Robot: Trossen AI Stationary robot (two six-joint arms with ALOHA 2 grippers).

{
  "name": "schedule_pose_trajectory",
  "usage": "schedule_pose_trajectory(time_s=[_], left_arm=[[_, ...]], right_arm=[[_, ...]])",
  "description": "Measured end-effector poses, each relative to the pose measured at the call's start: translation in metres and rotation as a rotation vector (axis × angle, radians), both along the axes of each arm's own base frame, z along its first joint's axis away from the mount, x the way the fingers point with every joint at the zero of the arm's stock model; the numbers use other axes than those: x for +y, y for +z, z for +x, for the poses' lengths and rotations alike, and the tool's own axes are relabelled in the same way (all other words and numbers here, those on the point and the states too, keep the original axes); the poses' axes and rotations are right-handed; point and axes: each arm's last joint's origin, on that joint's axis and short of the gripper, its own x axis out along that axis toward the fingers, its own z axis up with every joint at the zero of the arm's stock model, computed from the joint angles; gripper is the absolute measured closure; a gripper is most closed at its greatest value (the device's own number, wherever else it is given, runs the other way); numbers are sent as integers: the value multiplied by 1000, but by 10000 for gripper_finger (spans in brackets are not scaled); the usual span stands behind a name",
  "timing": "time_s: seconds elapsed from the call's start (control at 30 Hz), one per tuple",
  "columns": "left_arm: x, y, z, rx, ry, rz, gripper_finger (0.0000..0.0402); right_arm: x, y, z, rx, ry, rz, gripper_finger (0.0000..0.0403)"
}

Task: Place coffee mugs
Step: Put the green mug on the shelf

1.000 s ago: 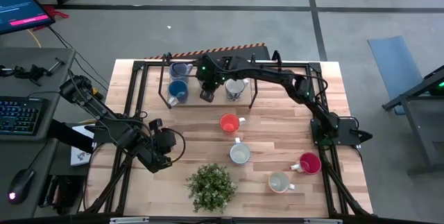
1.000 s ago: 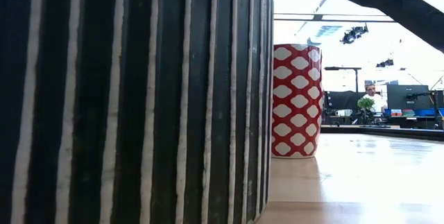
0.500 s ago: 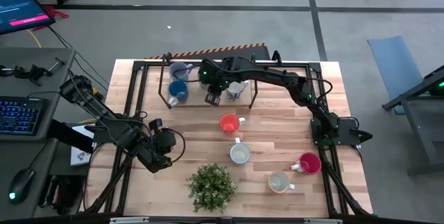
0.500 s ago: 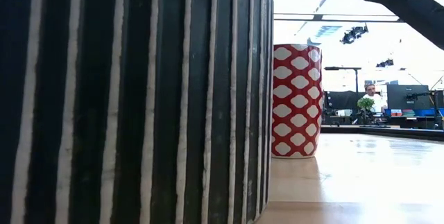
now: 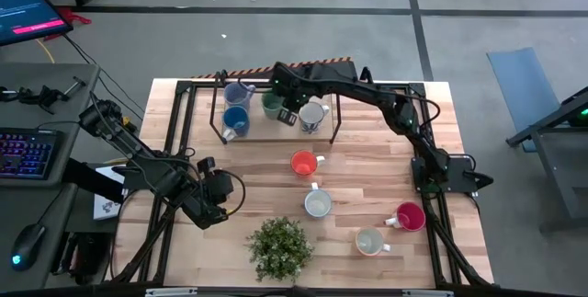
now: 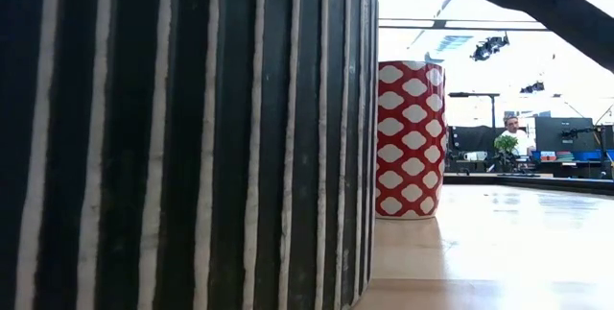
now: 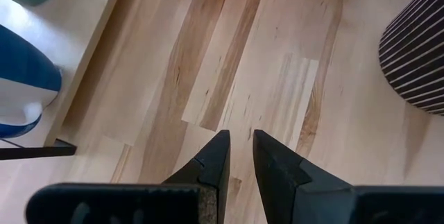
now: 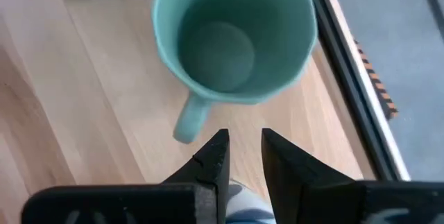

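Right gripper point(image 8: 241, 153) hangs empty over the green mug point(image 8: 234, 40), fingers nearly together, just past its handle. That mug sits upright at the table's far side (by the blue mug point(image 5: 235, 119)). Left gripper point(image 7: 238, 156) waits far off, nearly closed.

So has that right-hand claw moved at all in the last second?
Yes. In the high view the right gripper has shifted right, away from the blue mug, and now sits beside the green mug it has uncovered.
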Motion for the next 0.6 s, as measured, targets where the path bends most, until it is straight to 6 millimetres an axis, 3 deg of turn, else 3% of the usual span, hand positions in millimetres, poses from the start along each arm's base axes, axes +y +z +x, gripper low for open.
schedule_pose_trajectory(time_s=[0.2,0.6], left_arm=[[0,0,0,0,1,1,346],[0,0,0,0,1,1,346]], right_arm=[[-5,-14,2,0,6,37,341],[-12,-23,11,-53,32,31,341]])
